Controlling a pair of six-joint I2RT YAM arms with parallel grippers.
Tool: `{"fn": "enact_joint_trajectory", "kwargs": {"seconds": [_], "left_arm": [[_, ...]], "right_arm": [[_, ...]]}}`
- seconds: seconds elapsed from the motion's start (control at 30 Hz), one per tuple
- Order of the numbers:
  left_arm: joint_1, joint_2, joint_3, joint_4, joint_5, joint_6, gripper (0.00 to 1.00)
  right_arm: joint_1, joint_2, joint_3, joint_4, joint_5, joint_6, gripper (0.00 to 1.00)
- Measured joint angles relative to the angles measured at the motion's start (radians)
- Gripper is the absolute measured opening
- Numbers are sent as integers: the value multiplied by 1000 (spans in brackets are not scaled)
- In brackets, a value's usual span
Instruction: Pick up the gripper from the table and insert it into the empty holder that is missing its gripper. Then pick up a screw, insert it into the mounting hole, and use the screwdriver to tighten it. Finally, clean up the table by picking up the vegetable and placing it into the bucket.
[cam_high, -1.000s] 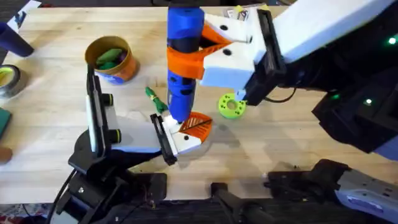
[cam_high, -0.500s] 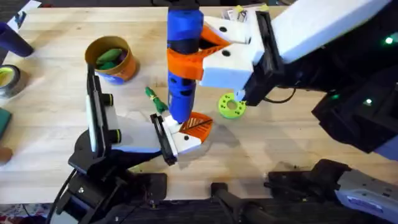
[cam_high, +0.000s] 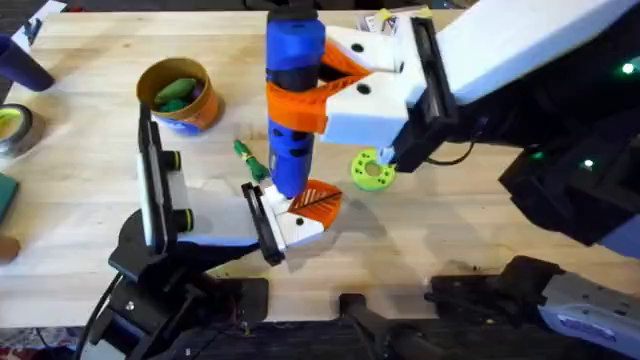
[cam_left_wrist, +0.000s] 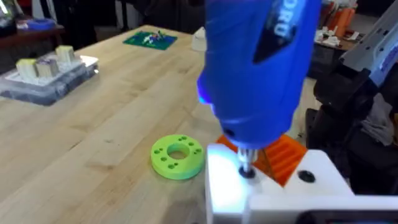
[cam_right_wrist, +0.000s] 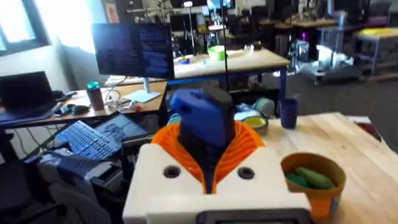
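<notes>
My right gripper (cam_high: 297, 100), white with orange fingers, is shut on the bright-blue screwdriver (cam_high: 293, 150) and holds it upright. The screwdriver tip (cam_left_wrist: 247, 169) rests in a hole on the gripper piece (cam_high: 312, 203), whose white block (cam_left_wrist: 273, 186) sits against the black clamp plate (cam_high: 262, 222) of the holder (cam_high: 215, 215). Its orange ribbed tip (cam_left_wrist: 283, 155) points away from the holder. A slim green vegetable (cam_high: 247, 158) lies on the table just left of the screwdriver. The orange bucket (cam_high: 180, 95) stands farther back left with green pieces inside (cam_right_wrist: 309, 176).
A round green disc with holes (cam_high: 372, 170) lies right of the screwdriver. A grey tape roll (cam_high: 12, 130) and a dark-blue cylinder (cam_high: 20, 62) sit at the far left edge. A clear parts box (cam_left_wrist: 46, 78) rests farther off. Dark arm hardware lines the front edge.
The screwdriver and my right gripper have not moved. Nothing else has moved either.
</notes>
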Motion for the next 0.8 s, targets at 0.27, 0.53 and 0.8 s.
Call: {"fn": "enact_joint_trajectory", "kwargs": {"seconds": [0.27,0.53,0.8], "left_arm": [[0,1,0,-5,0,0,18],[0,1,0,-5,0,1,18],[0,1,0,-5,0,1,18]], "right_arm": [[-7,-1,0,213,2,36,36],[-50,0,0,143,-1,45,38],[-311,3,5,-166,7,-105,38]]}}
